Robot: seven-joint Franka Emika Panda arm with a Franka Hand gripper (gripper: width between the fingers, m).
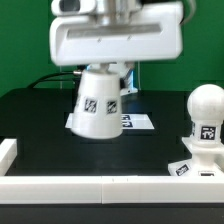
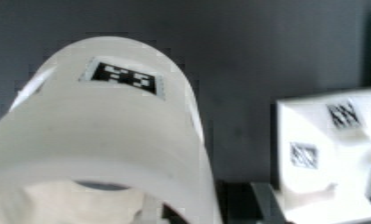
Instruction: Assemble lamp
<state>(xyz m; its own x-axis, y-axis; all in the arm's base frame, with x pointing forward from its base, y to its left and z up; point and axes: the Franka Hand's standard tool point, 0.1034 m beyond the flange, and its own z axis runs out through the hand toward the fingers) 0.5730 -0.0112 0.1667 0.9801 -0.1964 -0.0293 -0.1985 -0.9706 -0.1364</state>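
My gripper (image 1: pixel 104 70) is shut on the narrow top rim of the tapered white shade (image 1: pixel 95 104) and holds it tilted just above the table. The shade's tag faces the camera. In the wrist view the shade (image 2: pixel 111 120) fills much of the picture's left half, and the gripper (image 2: pixel 217 205) clamps its wall at the open end. The round-headed bulb (image 1: pixel 205 112) stands upright on the low square base (image 1: pixel 197 166) at the exterior view's right, apart from the shade. The base with its tags also shows in the wrist view (image 2: pixel 333 125).
The marker board (image 1: pixel 138 122) lies flat on the black table behind and beneath the shade. A white rail (image 1: pixel 90 186) runs along the table's front edge, with a short white block (image 1: pixel 8 150) at the exterior view's left.
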